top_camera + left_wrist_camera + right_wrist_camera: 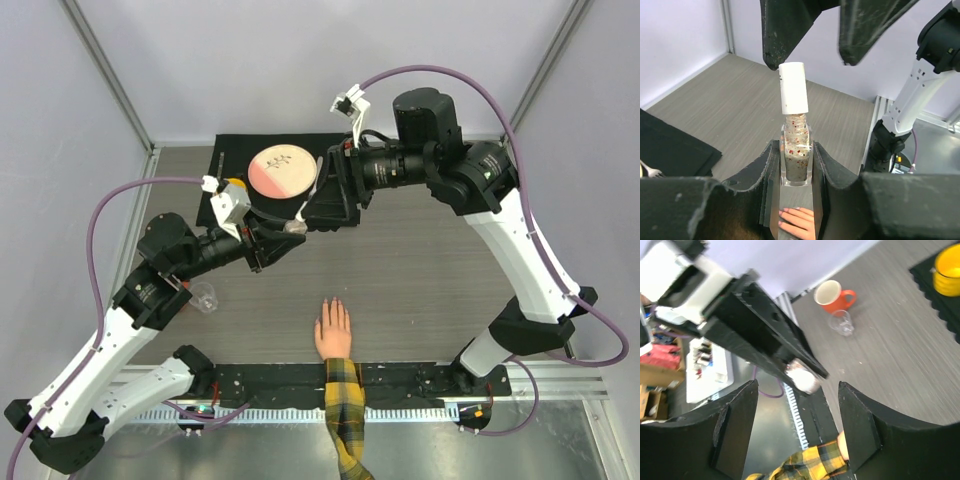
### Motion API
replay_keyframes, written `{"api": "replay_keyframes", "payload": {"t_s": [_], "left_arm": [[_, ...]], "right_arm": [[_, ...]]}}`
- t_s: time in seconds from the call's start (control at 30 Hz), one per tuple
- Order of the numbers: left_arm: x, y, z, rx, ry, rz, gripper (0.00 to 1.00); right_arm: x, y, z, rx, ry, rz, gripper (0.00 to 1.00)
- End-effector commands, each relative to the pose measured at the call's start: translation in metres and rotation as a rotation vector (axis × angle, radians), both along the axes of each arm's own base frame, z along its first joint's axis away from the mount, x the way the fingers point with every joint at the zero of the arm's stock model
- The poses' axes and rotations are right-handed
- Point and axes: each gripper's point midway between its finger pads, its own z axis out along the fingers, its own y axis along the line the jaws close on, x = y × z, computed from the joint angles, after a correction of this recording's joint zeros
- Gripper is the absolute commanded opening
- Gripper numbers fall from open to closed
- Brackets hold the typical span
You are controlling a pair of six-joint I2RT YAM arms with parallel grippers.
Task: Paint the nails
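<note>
A flesh-coloured hand [333, 330] with a yellow-and-black plaid sleeve [345, 400] lies palm down at the table's near edge. Its small pinkish nails [331, 303] point toward the arms; four also show in the left wrist view [785, 214]. My left gripper [796, 160] is shut on a small clear bottle [796, 150] of speckled polish with a white cap [793, 87], held upright above the table. My right gripper [799, 425] is open, its fingers [785, 30] just beyond the cap's top, one to each side, not touching it. The cap shows in the right wrist view [802, 377].
A black mat [225, 205] at the back holds a pinkish round plate [282, 170] and a yellow cup [235, 186]. A clear glass [205, 295] lies at the left, beside an orange mug [832, 294]. Both arms meet over the table's middle.
</note>
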Motion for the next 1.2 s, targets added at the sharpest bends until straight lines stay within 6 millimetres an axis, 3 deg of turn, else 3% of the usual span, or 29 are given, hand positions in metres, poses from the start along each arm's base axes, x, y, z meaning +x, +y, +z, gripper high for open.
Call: {"api": "replay_keyframes", "payload": {"t_s": [0.0, 0.2, 0.23, 0.73, 0.83, 0.87, 1.07, 1.17], "left_arm": [[-0.010, 0.000, 0.023, -0.065, -0.048, -0.036, 0.00], [-0.009, 0.000, 0.024, -0.061, -0.055, -0.032, 0.00], [-0.008, 0.000, 0.025, -0.059, -0.057, -0.030, 0.00], [-0.008, -0.002, 0.027, -0.050, -0.065, -0.041, 0.00], [-0.008, -0.002, 0.029, -0.047, -0.069, -0.047, 0.00], [-0.009, -0.003, 0.029, -0.046, -0.069, -0.053, 0.00], [-0.010, -0.008, 0.028, -0.022, -0.062, -0.085, 0.00], [-0.014, -0.011, 0.028, -0.002, -0.052, -0.123, 0.00]], "right_arm": [[-0.016, 0.011, 0.020, 0.103, -0.034, 0.127, 0.71], [-0.016, 0.014, 0.028, 0.123, -0.033, 0.140, 0.61], [-0.016, 0.014, 0.026, 0.116, -0.023, 0.139, 0.57], [-0.004, 0.016, 0.000, 0.031, -0.018, 0.117, 0.47], [-0.004, 0.017, -0.001, 0.029, -0.015, 0.125, 0.37], [-0.004, 0.018, -0.001, 0.030, -0.014, 0.129, 0.28], [-0.008, 0.020, -0.012, 0.010, 0.025, 0.160, 0.02], [-0.010, 0.021, -0.016, -0.001, 0.023, 0.162, 0.01]]}}
